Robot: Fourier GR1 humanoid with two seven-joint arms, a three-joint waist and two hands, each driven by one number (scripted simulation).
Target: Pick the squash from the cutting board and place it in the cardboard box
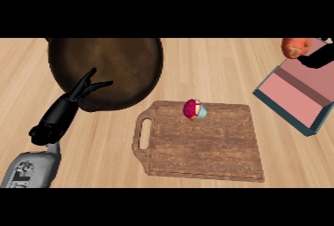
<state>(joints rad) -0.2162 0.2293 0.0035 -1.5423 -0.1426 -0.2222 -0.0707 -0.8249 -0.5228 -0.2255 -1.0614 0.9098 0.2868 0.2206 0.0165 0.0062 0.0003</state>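
Right now your squash is off the board. You will find it at the far right corner of the view, above the far end of the box. Your right hand shows only as a black shape at the view's edge, closed against the squash's right side and holding it.

Your left hand is at the left. Its fingers are straight and close together, the thumb stands a little apart, and it grips nothing. The fingertips lie over the near edge of a big dark brown dish. The grey forearm comes in from the lower left corner.

You are looking down on a counter of pale wood planks, which fills the whole view, so no wall or floor shows. The board lies in the middle, dark wood with its handle slot at the left. A small red-and-teal item sits by its far edge. The box, pink inside with a teal rim, lies at an angle to the board's right, apart from it and cut off by the view's edge. The dish lies behind the board's left corner.
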